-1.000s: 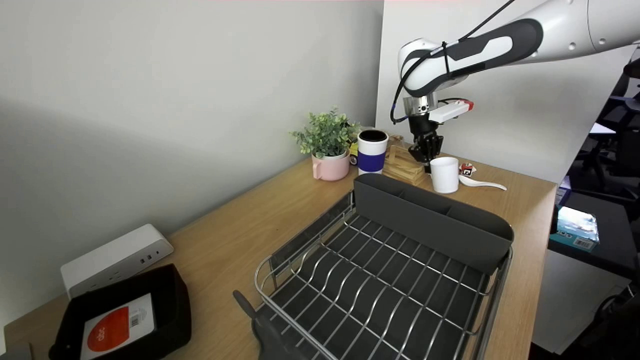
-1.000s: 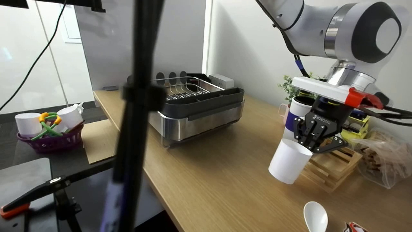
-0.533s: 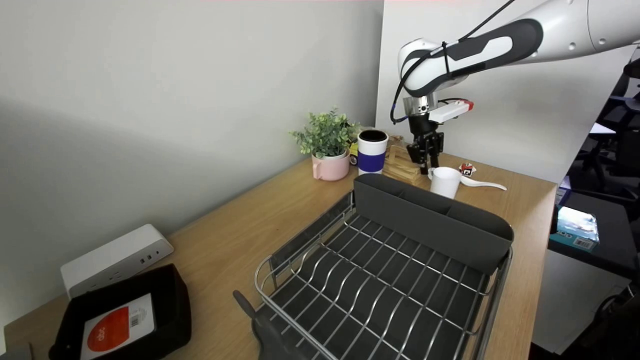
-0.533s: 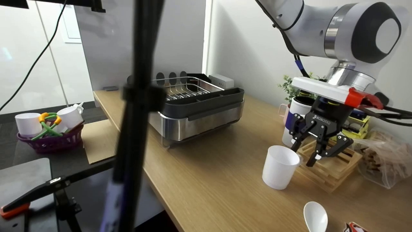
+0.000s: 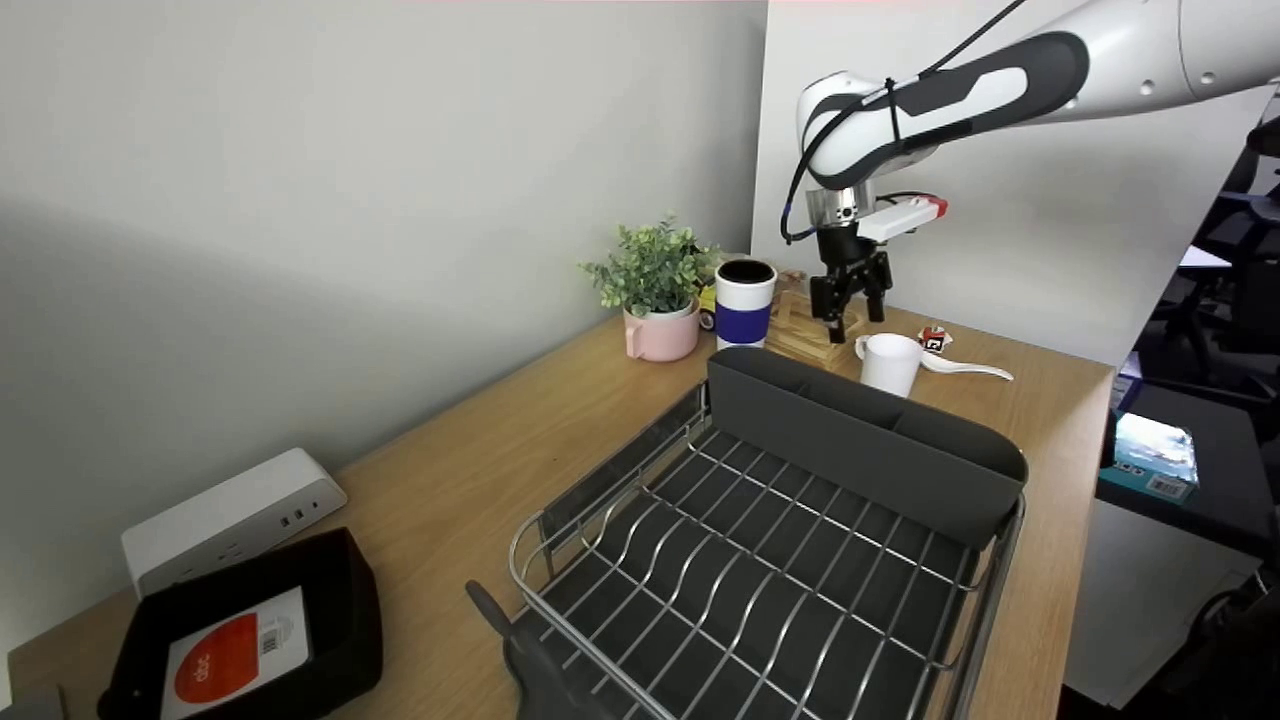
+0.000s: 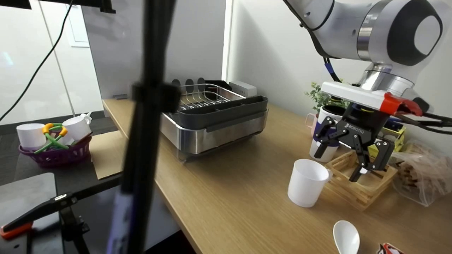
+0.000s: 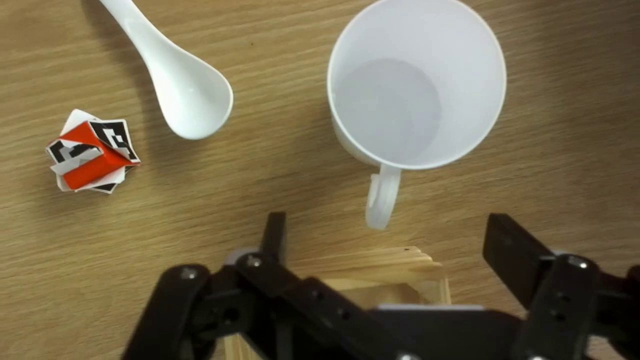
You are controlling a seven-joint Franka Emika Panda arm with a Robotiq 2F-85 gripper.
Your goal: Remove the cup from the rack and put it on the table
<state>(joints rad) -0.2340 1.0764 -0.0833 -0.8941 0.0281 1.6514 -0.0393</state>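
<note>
1. State: the end effector (image 6: 336, 165) is spread, with nothing between its 2 fingers (image 7: 512, 257). The cup (image 6: 306, 182) stands upright on the table (image 6: 243, 201), well apart from the rack (image 6: 226, 135). Placement is judged complete; the remaining step is to clear the arm (image 6: 348, 31)

2. Handle strike: in the wrist view, the handle (image 7: 384, 200) points toward the gap between the fingers. Cause: sideways travel or rotation at low height. Result: the cup, empty and probably light, could skid or tip. Raise vertically before traversing

3. Crate strike: the wooden crate (image 7: 370, 262) lies below the end effector, near the handle. Cause: any lowering. Result: a fingertip could push the crate into the cup

4. Tumbler strike: in an exterior view, the tumbler (image 5: 745, 310) stands near the end effector but apart from it. Cause: a swing that way with the fingers wide. Result: the tumbler could topple; its contents are unknown

5. Needless regrasp: cause: treating the cup as unplaced. Result: the fingers could nip the handle and drag the cup; exact finger height against the handle cannot be judged

6. Disturbed items: the spoon (image 7: 192, 100) and paper shape (image 7: 95, 157) lie near the cup, not touching it. Cause: a cup knocked their way. Result: displacement
</note>
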